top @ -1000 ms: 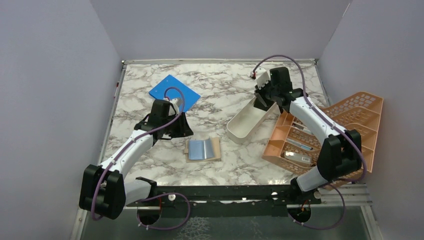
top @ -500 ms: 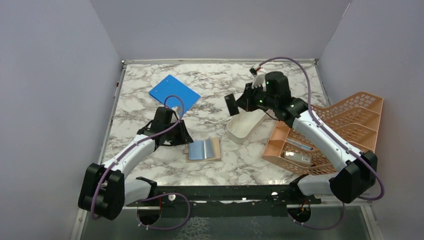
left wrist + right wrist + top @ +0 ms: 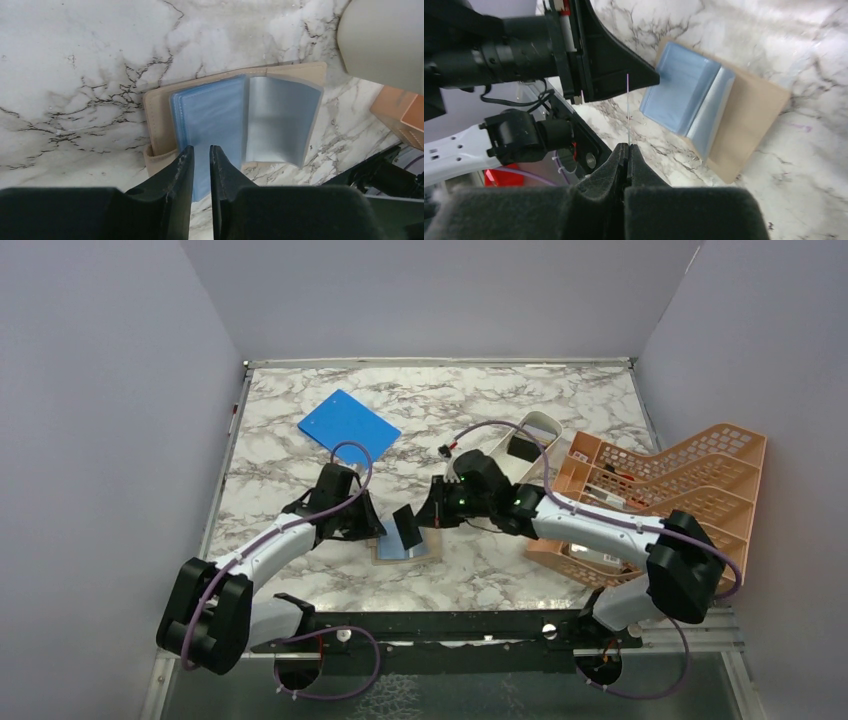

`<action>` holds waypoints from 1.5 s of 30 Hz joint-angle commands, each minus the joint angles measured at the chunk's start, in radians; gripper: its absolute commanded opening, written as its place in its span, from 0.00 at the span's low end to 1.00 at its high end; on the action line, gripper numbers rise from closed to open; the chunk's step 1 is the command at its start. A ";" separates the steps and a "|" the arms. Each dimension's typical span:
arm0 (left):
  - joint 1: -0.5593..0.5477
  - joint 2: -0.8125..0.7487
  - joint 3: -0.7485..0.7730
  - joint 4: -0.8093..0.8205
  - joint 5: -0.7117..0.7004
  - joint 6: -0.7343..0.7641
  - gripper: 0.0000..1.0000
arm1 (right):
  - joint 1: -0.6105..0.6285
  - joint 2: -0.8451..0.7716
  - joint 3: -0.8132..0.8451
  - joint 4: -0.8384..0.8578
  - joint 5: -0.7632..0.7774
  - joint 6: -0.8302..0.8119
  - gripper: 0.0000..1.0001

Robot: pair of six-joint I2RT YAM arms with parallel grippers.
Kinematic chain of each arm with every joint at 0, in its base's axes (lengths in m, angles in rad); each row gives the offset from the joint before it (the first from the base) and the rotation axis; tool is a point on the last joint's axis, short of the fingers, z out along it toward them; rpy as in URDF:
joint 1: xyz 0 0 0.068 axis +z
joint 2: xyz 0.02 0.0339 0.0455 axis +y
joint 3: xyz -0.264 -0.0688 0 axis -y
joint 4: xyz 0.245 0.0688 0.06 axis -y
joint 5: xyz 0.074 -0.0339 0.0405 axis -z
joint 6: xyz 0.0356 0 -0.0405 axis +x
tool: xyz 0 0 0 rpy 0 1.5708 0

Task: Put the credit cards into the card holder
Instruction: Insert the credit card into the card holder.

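The card holder (image 3: 432, 538) lies open on the marble, tan with blue and clear sleeves (image 3: 215, 115). It also shows in the right wrist view (image 3: 754, 105). My right gripper (image 3: 428, 516) is shut on a black credit card (image 3: 407, 528) and holds it just above the holder's sleeves. In the right wrist view this card (image 3: 628, 110) shows edge-on as a thin line rising from the gripper (image 3: 628, 146). My left gripper (image 3: 372, 530) has its fingers nearly together with nothing between them. Its tips (image 3: 200, 150) rest at the near edge of the blue sleeve.
A long white tray (image 3: 528, 432) lies behind my right arm, with something dark inside. An orange lattice rack (image 3: 700, 465) stands at the right and holds a few items. A bright blue board (image 3: 348, 427) lies at the back left.
My right arm has swung from the white tray down and left to the card holder, carrying the black card. My left gripper has moved slightly down, onto the holder's edge.
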 commanded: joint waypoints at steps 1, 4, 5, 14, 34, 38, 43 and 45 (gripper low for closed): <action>-0.009 0.030 -0.008 0.034 -0.047 -0.008 0.19 | 0.070 0.063 -0.018 0.099 0.127 0.100 0.01; -0.010 0.049 -0.007 0.039 -0.046 -0.005 0.18 | 0.082 0.099 -0.033 0.105 0.162 0.115 0.01; -0.010 0.057 -0.006 0.039 -0.043 -0.004 0.17 | 0.082 0.111 -0.042 0.112 0.181 0.119 0.01; -0.019 0.088 -0.005 0.028 -0.057 -0.003 0.17 | 0.083 0.146 -0.130 0.180 0.274 0.183 0.01; -0.024 0.049 0.064 -0.059 -0.106 0.025 0.28 | 0.082 0.161 -0.241 0.379 0.268 0.304 0.01; -0.023 0.037 0.076 -0.090 -0.157 0.029 0.31 | 0.082 0.168 -0.246 0.374 0.280 0.315 0.01; -0.023 0.018 0.075 -0.106 -0.210 0.024 0.31 | 0.082 0.163 -0.259 0.367 0.305 0.320 0.01; -0.024 0.030 0.075 -0.106 -0.206 0.024 0.26 | 0.082 0.163 -0.257 0.361 0.310 0.316 0.01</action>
